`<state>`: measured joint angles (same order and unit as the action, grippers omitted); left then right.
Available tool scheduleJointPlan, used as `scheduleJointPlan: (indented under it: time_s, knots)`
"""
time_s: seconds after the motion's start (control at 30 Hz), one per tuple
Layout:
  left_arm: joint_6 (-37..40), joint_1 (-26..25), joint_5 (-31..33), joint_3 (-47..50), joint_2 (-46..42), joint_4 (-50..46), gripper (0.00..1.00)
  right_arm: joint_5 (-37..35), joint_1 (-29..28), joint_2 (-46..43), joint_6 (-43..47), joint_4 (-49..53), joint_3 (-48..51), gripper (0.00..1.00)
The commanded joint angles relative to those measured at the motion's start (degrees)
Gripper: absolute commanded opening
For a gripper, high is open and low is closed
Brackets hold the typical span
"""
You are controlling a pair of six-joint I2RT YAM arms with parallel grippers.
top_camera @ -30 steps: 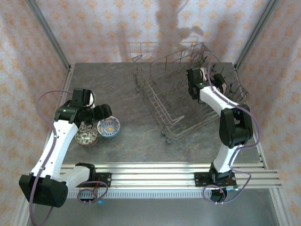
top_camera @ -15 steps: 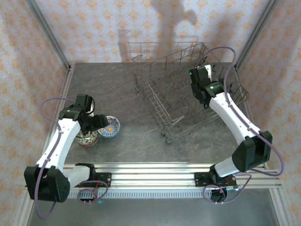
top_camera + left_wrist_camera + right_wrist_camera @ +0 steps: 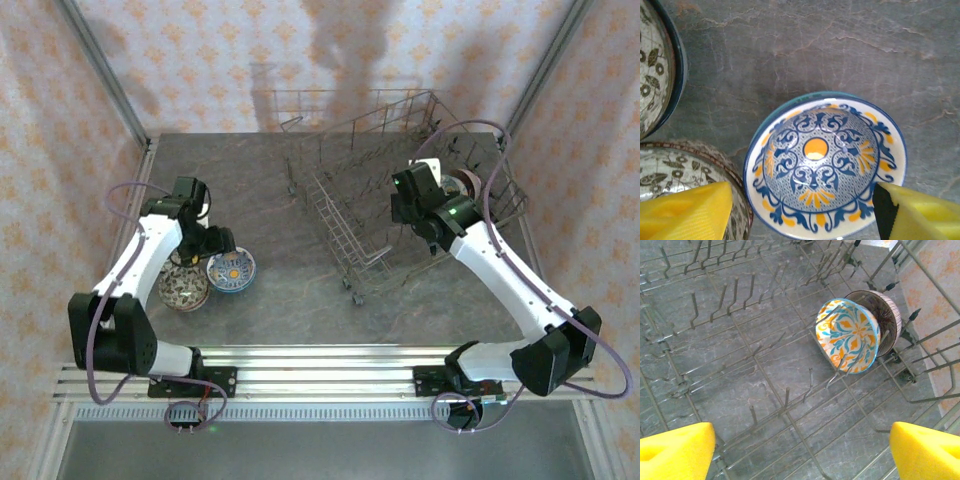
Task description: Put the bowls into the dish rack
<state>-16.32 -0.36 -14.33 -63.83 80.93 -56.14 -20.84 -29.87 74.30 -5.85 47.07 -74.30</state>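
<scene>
A blue-white bowl with an orange centre (image 3: pixel 825 162) sits upright on the table. My left gripper (image 3: pixel 802 215) hangs open above it, its yellow fingers (image 3: pixel 685 212) on either side of the near rim. Beside it are a speckled bowl (image 3: pixel 685 172) and a dark-rimmed leaf-pattern bowl (image 3: pixel 655 75). From above, the left gripper (image 3: pixel 205 245) is over the blue-white bowl (image 3: pixel 233 270) and the speckled bowl (image 3: pixel 183 287). My right gripper (image 3: pixel 800 455) is open and empty over the dish rack (image 3: pixel 740 340) floor. An orange-and-teal bowl (image 3: pixel 847 335) stands on edge between tines, a dark striped bowl (image 3: pixel 887 315) behind it.
The dish rack (image 3: pixel 340 235) takes up the right half of the grey table, its raised wire sides around my right gripper (image 3: pixel 410 200). Upright tines (image 3: pixel 785 400) stand just below that gripper. Patterned walls close in the table on three sides.
The right gripper has drawn back from the far right of the rack, leaving the bowls standing there. The left arm has swung its elbow inward while its gripper stays over the bowls.
</scene>
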Motion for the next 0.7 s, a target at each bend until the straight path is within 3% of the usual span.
scheduleJointPlan:
  time_s: [0.0, 0.3, 0.67]
  knots:
    - [2.5, 0.43, 2.8, -2.63, 2.86, -0.02, 0.77, 1.1, -0.42, -0.93, -2.45, 1.92, 0.54, 0.89]
    - [3.4, 0.37, 1.25, -3.79, 8.74, 0.09, 0.76, 5.44, -0.37, -0.43, -4.38, 0.49, -0.06, 0.87]
    - [3.22, -0.06, -2.9, -0.1, 8.91, 0.56, 0.74, 5.98, -0.46, -0.09, -4.53, 0.48, 0.2, 0.87]
